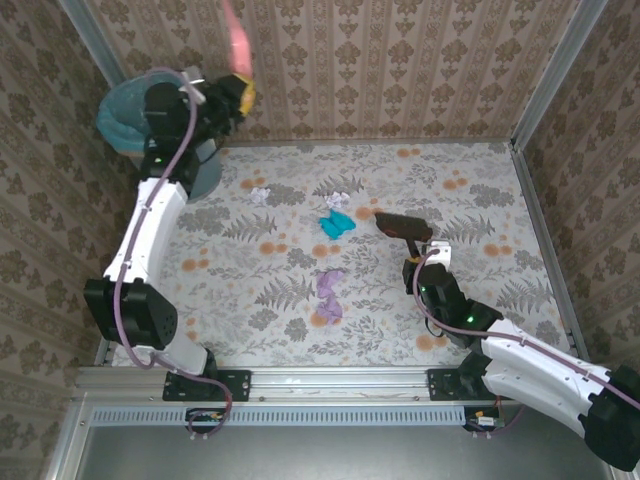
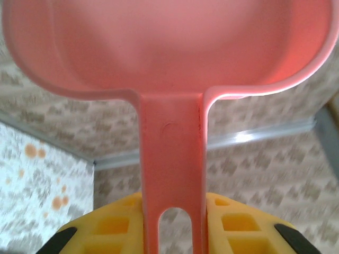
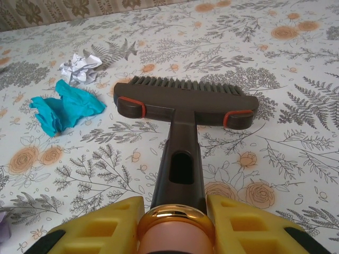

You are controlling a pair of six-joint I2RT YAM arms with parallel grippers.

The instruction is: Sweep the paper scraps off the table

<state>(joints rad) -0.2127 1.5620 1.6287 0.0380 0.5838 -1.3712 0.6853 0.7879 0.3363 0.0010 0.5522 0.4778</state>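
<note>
Right wrist view: the right gripper [image 3: 172, 219] pinches the handle of a brush [image 3: 185, 103], its head down by the table [image 3: 296, 159], near a teal scrap [image 3: 66, 108] with a white scrap [image 3: 79, 67] beyond. Top external view: a purple scrap [image 1: 329, 297] lies mid-table; at the far left corner the left gripper [image 1: 243, 95] clamps a raised pink dustpan [image 1: 237, 45].

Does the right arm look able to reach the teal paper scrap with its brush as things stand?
Probably yes: the brush head sits just right of the teal scrap, with only bare tablecloth between them.
</note>
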